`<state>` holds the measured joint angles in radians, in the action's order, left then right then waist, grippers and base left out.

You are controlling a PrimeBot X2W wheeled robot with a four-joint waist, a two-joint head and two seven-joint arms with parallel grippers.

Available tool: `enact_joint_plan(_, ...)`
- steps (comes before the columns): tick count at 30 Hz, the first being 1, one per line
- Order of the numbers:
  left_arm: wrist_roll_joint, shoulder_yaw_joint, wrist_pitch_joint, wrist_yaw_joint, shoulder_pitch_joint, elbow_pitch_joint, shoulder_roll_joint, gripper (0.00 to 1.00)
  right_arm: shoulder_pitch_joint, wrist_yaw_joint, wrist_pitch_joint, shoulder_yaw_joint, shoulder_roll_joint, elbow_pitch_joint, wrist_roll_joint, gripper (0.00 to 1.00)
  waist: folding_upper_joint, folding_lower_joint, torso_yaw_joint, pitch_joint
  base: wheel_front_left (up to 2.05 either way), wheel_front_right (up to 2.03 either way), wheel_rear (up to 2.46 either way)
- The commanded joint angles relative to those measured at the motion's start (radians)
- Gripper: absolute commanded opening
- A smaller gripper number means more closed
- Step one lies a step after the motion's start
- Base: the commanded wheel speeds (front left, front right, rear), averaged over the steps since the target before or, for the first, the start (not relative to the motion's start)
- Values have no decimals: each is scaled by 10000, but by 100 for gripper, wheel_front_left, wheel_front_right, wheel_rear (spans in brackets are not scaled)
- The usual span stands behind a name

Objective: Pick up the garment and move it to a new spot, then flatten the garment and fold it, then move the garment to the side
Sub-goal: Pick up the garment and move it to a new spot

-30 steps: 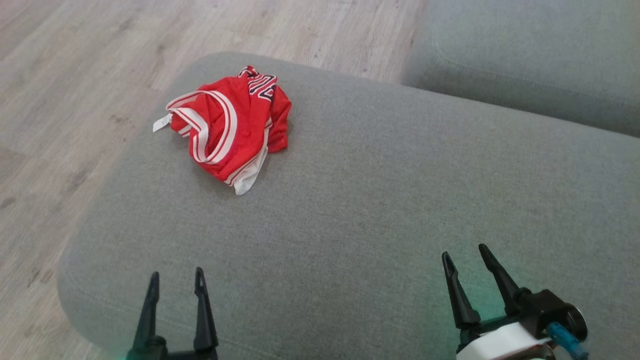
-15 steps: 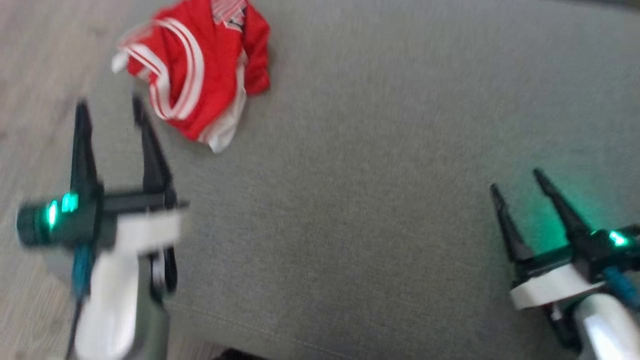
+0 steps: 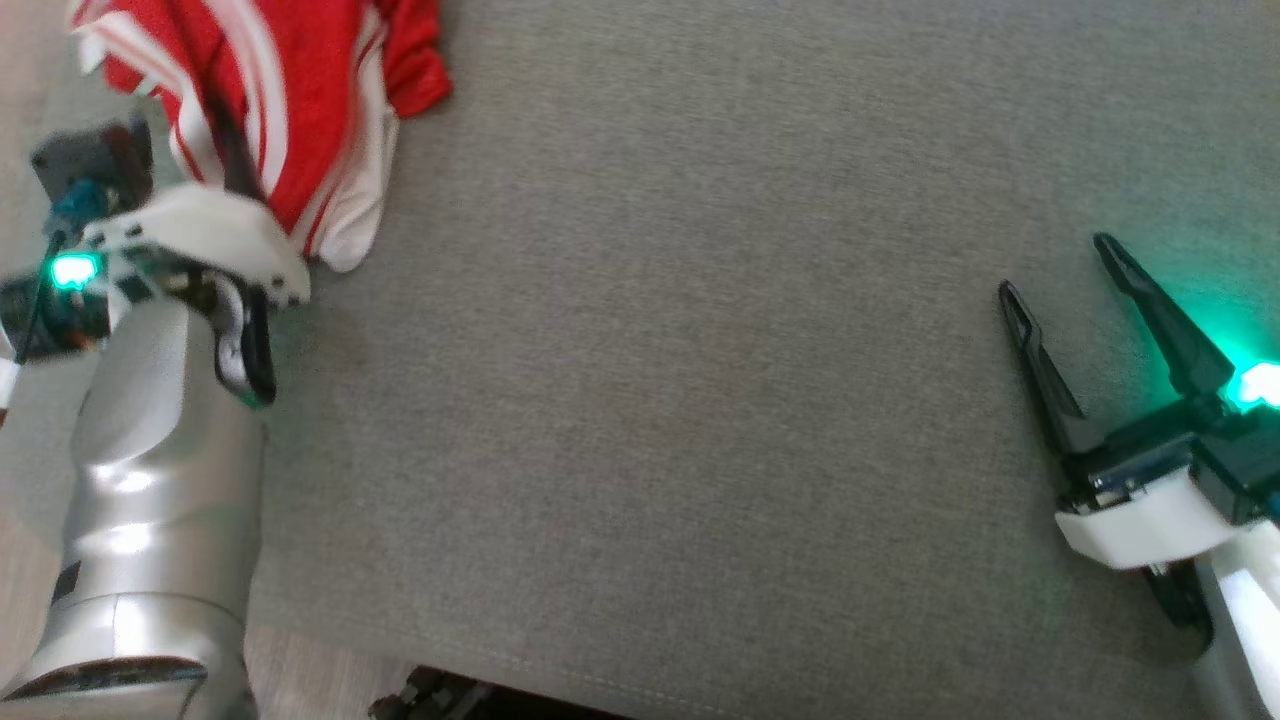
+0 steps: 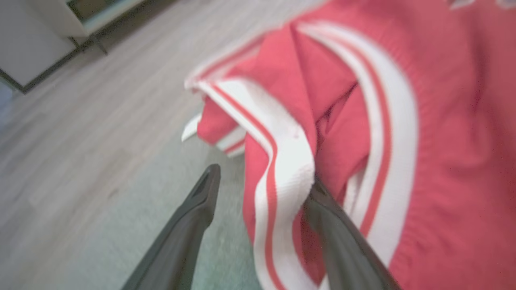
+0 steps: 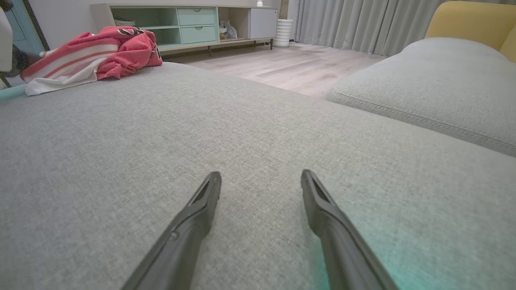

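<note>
Partly, garment (image 4: 443, 141) hides left claw (image 4: 263, 177).

Grey sofa cushions (image 5: 242, 121), pale wood floor (image 5: 290, 68), mint sideboard (image 5: 193, 24), grey curtains (image 5: 354, 24) behind.

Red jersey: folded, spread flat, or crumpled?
Crumpled. The red jersey lies heaped on the gray cushion, its white-striped trim looping and overlapping; the right wrist view shows a lumpy pile.
</note>
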<state>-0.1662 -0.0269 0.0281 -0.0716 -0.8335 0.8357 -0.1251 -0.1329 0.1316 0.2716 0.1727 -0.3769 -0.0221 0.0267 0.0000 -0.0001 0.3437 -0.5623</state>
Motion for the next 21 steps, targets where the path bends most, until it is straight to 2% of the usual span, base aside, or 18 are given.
enact_joint_plan(1,-175,-396,-330,55,-98,458,-627,100,-322,-9,-98,97,-246,-498,30,100,0,1,-239,-152,0,0,0)
enact_joint_plan(3,-392,-499,-571,235,-284,1259,-665,100,-419,-9,-98,105,-205,-500,24,100,0,1,-373,-190,0,0,0)
enact_joint_plan(4,-484,-543,-503,349,-365,1514,-696,35,-445,-9,-98,97,-165,-503,21,100,0,1,-433,-189,0,0,0)
enact_joint_plan(5,-554,-583,-258,449,-446,1653,-726,0,-449,-9,-98,79,-121,-513,19,100,0,1,-478,-173,0,0,0)
enact_joint_plan(10,-279,-420,1542,448,-775,1729,-1162,0,-352,-9,-98,124,290,-655,10,100,0,1,-674,398,0,0,0)
enact_joint_plan(12,-29,-251,1946,434,-930,1558,-1474,0,-345,-9,-98,239,566,-719,30,100,0,1,-842,823,0,0,0)
enact_joint_plan(18,1089,555,2279,279,-1364,90,-2520,0,-385,-9,-98,619,1487,-1002,118,100,0,1,-1769,2367,0,0,0)
enact_joint_plan(20,1466,874,2300,365,-1423,-578,-2873,0,-388,-9,-98,839,1742,-1120,108,100,0,1,-2240,2851,0,0,0)
enact_joint_plan(21,1794,1167,2307,449,-1403,-1237,-3159,0,-408,-9,-98,1033,1951,-1233,81,100,0,1,-2751,3301,0,0,0)
